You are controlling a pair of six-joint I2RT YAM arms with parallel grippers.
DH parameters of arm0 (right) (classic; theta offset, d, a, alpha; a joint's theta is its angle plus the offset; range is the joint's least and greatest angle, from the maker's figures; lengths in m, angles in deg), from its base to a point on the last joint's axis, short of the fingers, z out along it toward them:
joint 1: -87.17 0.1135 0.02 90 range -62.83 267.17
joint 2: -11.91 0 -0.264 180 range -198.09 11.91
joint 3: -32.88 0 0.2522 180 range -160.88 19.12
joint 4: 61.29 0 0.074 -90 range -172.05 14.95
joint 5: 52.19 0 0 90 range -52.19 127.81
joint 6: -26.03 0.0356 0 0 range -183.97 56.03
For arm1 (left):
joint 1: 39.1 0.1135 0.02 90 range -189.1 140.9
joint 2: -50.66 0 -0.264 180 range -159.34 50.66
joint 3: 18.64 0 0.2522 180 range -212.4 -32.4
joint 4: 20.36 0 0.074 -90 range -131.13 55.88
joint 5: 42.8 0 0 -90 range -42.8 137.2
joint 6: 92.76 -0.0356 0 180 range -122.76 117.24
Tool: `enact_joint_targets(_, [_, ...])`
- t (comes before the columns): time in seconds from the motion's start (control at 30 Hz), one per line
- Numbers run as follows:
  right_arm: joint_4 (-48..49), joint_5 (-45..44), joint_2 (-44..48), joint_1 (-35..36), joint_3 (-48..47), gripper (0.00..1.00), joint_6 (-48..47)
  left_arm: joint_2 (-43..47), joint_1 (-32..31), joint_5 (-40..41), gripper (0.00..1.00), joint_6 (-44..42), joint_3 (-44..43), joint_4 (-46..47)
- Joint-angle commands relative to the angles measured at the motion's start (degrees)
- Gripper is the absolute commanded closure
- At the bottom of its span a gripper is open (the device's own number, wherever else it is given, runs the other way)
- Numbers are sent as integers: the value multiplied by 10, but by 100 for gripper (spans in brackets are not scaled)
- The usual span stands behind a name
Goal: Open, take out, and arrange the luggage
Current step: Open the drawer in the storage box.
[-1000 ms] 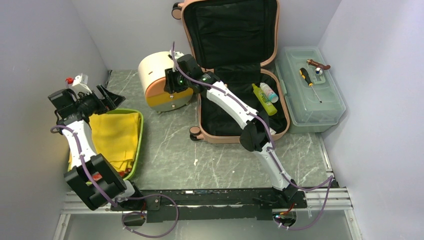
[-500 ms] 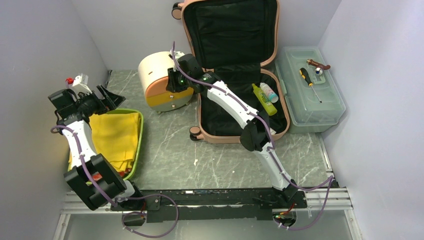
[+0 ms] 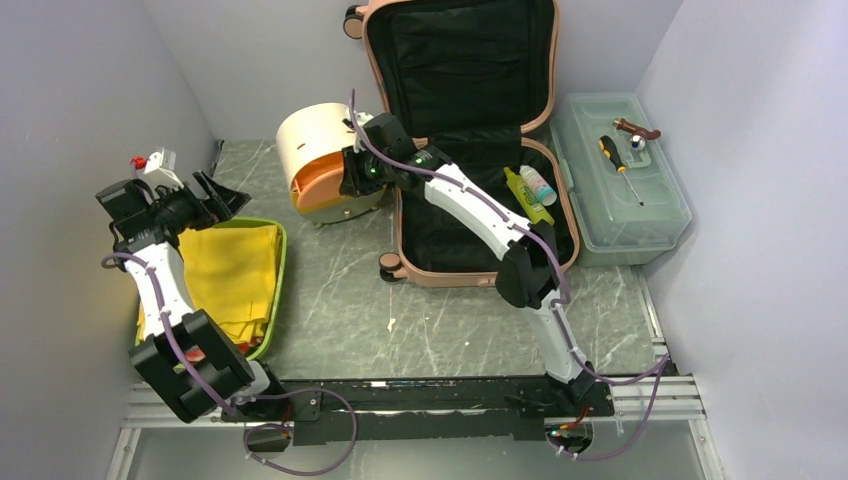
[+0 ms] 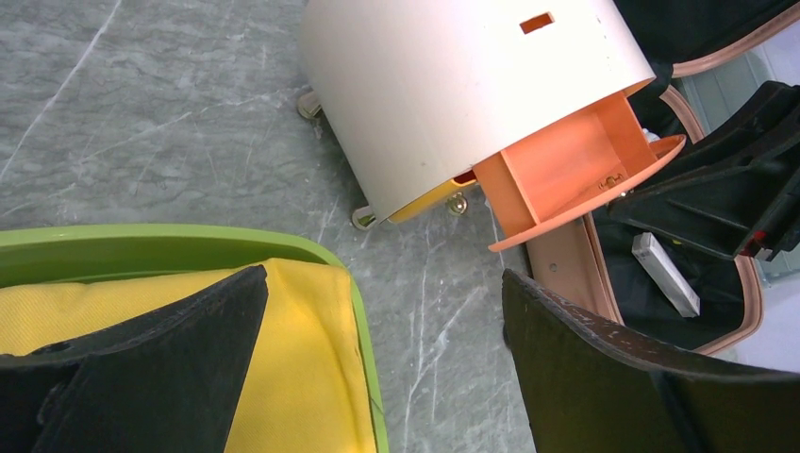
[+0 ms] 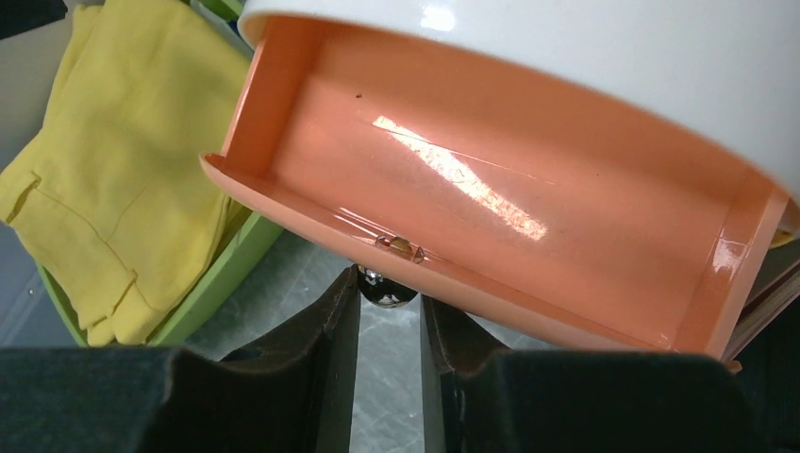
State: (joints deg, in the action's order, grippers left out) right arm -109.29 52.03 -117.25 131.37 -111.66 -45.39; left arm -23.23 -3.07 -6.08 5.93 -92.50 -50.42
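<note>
Along the far edge of the grey counter the luggage was laid open, lid propped upright for access. The right tool was clamped on the knob of the orange drawer, presumably to draw it; the left tool was held agape above the green tray.

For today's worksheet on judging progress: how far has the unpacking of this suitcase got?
Done: the suitcase lies open, and a yellow cloth sits in the green tray. In hand: the right end effector grips the knob of the orange drawer, which stands open and empty. To do: two bottles lie in the suitcase; the left end effector hangs open.
</note>
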Motion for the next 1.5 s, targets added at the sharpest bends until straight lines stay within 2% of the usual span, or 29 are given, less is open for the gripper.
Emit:
enact_joint_targets(0.0, [-11, 10, 53, 9, 28, 93, -6, 25, 4, -11, 0, -1, 4, 24])
enact_joint_targets(0.5, [-7, -2, 118, 29, 117, 86, -15, 31, 5, -8, 1, -1, 15, 35])
enact_joint_targets(0.67, [-13, -5, 127, 33, 120, 72, -34, 31, 6, -8, 0, 0, 16, 37])
enact_joint_targets(0.73, [-26, -3, 133, 37, 111, 63, -55, 31, 6, -9, 1, 0, 16, 37])
enact_joint_targets(0.77, [-36, -5, 138, 41, 105, 55, -73, 31, 7, -9, 0, 0, 16, 36])
enact_joint_targets(0.83, [-64, -12, 154, 53, 96, 28, -115, 29, 7, -10, 0, 0, 16, 36])
enact_joint_targets(0.87, [-73, -16, 167, 59, 101, 4, -134, 28, 8, -10, 0, 1, 16, 37])
enact_joint_targets(0.9, [-80, -22, 183, 62, 109, 1, -155, 27, 9, -10, 0, 1, 16, 39])
enact_joint_targets(1.1, [-132, 19, 259, 64, 148, 0, -279, 25, 9, -9, 0, 1, 16, 41])
enact_joint_targets(1.2, [-146, -12, 288, 55, 159, 0, -325, 30, 10, -6, 1, -3, 14, 35])
enact_joint_targets(1.3, [-124, -10, 300, 5, 175, 0, -345, 30, 14, -4, 1, -2, 13, 33])
enact_joint_targets(1.37, [-93, 29, 303, -49, 187, 1, -350, 31, 15, -5, 1, -3, 14, 33])
enact_joint_targets(1.47, [-60, 53, 294, -117, 195, 6, -369, 32, 17, -5, 1, -6, 14, 32])
